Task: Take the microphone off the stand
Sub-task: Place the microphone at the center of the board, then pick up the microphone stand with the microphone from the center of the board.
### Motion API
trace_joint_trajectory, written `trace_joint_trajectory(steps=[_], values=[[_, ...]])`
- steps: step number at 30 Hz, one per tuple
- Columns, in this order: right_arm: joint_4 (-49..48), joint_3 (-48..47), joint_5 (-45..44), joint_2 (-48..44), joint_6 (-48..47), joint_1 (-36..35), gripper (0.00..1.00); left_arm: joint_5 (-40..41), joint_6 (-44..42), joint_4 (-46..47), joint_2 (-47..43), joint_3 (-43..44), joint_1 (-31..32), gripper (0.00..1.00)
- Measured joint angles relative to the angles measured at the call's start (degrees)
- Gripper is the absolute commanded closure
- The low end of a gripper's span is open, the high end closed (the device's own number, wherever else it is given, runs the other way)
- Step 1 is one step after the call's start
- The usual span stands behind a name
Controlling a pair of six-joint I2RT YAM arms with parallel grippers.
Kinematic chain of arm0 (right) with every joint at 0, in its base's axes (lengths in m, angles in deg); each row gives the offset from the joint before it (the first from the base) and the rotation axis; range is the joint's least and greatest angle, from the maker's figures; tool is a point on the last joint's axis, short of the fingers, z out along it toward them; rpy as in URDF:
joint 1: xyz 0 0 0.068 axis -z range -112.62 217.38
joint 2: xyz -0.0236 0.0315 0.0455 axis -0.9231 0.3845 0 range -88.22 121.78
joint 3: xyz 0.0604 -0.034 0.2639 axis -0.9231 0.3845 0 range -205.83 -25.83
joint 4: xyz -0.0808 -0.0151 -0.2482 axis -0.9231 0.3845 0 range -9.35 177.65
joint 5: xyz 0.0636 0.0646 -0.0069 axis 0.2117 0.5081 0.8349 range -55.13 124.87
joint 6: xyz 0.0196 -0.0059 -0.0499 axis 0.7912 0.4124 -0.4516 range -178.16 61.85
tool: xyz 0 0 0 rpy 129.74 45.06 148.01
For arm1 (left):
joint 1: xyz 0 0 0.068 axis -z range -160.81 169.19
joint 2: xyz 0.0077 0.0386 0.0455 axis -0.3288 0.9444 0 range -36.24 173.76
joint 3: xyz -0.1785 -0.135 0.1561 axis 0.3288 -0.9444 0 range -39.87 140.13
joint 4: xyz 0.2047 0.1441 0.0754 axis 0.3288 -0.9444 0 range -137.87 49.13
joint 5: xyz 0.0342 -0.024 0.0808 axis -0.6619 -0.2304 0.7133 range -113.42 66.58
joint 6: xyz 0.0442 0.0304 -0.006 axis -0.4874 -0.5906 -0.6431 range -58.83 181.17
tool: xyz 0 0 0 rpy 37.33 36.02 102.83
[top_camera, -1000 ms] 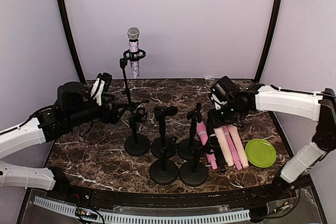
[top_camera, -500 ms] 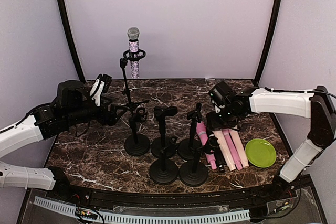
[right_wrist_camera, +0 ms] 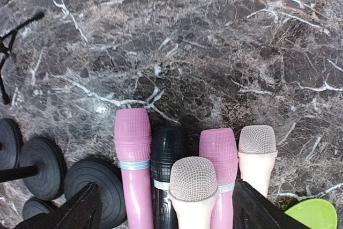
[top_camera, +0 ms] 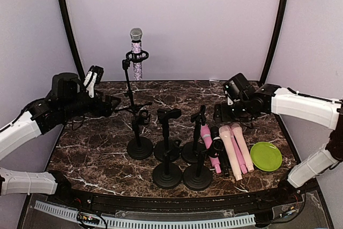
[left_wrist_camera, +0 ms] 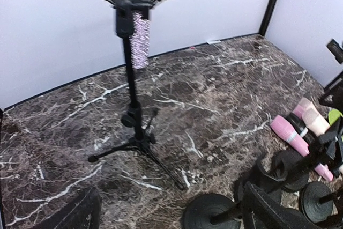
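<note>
Mostly done: loose mics [top_camera: 231, 148] lie on the tabletop [top_camera: 91, 148], short stands [top_camera: 166, 151] bare. One remains, the glitter mic [top_camera: 136, 52], upright in the tall stand [top_camera: 128, 87] at the back. Left gripper [top_camera: 92, 76] and right gripper [top_camera: 225, 113] both gape wide, holding nothing.

You've got a glossy marbled table [top_camera: 96, 144], a glittery mic [top_camera: 138, 69] in a matt black stand [top_camera: 128, 87], and a smooth plate [top_camera: 266, 156].

No writing, label, brand or number is legible on anything here
</note>
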Motion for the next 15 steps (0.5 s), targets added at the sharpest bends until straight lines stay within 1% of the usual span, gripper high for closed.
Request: trace_joint_trajectory(steps=[2, 5, 11, 15], values=[[-0.2, 0.0, 0.0, -2.7, -0.2, 0.0, 0.11, -2.1, -0.3, 0.2, 0.6, 1.9, -4.4, 0.06], [-1.3, 0.3, 0.2, -7.1, -0.4, 0.1, 0.1, -5.0, -1.4, 0.4, 2.8, 5.2, -8.5, 0.06], [-4.4, 3.4, 1.3, -14.6, -1.1, 0.1, 0.08, -12.3, -3.4, 4.2, 11.1, 11.8, -10.8, 0.06], [-6.3, 5.6, 2.5, -18.9, -1.6, 0.1, 0.07, -16.1, -5.0, 8.7, 17.7, 13.7, -12.6, 0.06]])
